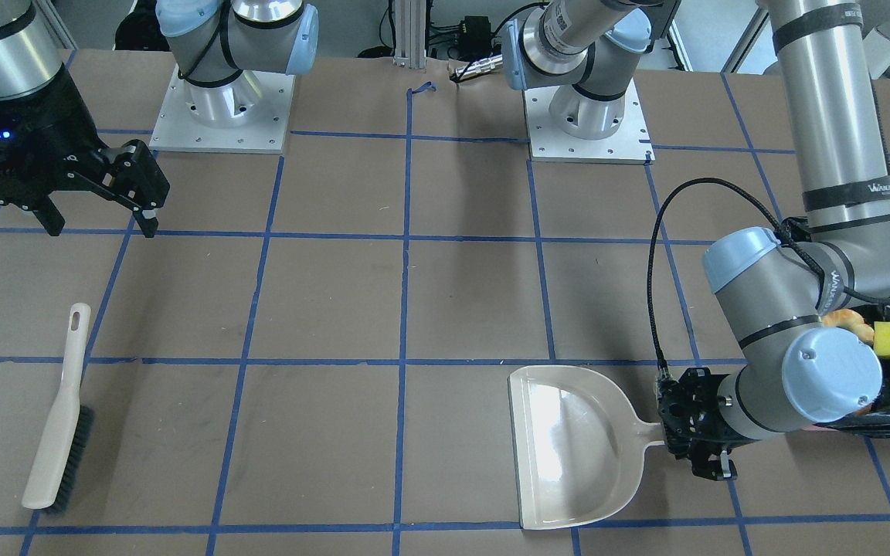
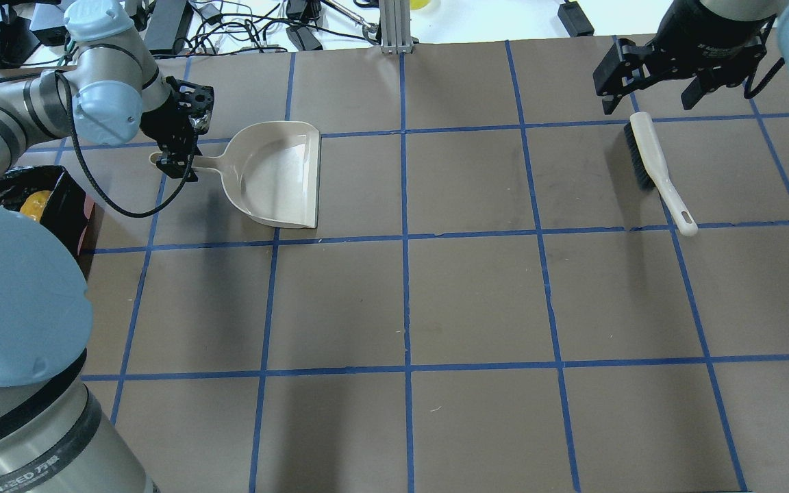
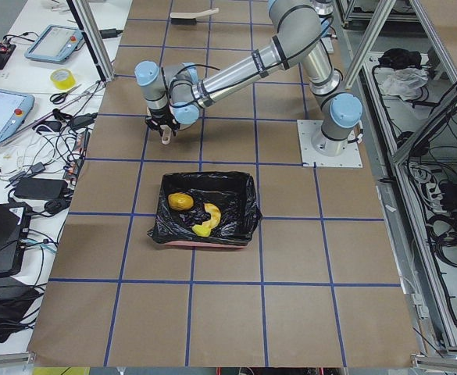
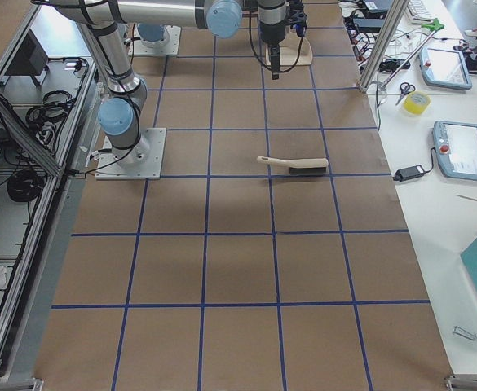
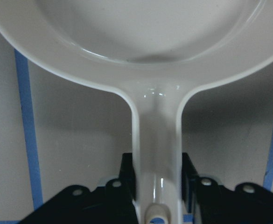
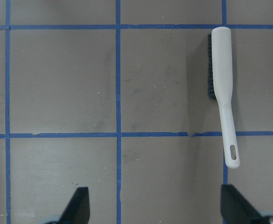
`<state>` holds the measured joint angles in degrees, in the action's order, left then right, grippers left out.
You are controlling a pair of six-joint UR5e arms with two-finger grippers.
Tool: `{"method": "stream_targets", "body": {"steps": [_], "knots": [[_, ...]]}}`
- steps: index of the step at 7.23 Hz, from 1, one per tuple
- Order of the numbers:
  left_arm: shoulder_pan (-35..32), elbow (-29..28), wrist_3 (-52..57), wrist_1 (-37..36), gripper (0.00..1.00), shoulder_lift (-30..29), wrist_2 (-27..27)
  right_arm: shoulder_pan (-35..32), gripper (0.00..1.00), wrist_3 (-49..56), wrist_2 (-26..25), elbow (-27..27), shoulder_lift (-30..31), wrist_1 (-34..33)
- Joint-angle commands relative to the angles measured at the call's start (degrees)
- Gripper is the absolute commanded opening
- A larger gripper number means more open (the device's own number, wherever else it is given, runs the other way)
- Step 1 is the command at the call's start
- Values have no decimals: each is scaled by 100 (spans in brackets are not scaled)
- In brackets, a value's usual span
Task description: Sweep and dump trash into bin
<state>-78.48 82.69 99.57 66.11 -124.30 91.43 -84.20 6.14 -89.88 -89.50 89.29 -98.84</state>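
Brown paper [image 3: 212, 328] gridded with blue tape [image 3: 290, 283] underlies the bin [image 3: 248, 205]; cables [image 3: 56, 129] trail beside.

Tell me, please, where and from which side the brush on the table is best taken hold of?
Grip the brush on its slim handle, past the bristles, coming straight down from above. It lies flat with the bristles sticking out to one side, so the handle's narrow width is free to be pinched from both sides. The open right gripper is nearest.
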Motion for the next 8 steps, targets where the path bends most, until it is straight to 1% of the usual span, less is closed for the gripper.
{"method": "stream_targets", "body": {"steps": [1,2,3,5,8], "knots": [[-132,-16,-33,50,77,176,-11,0,100,-8,5,-6,-17,5],[-246,-16,-373,94,77,369,-11,0,100,-8,-3,-6,-17,14],[-291,-16,-846,286,77,589,-116,0,100,-8,5,-6,-34,-3],[-318,-16,-1709,1031,77,1150,-205,0,100,10,-12,-15,-96,-47],[-335,10,-2956,1762,77,1968,-205,0,100,-8,-21,-15,-140,-30]]}}
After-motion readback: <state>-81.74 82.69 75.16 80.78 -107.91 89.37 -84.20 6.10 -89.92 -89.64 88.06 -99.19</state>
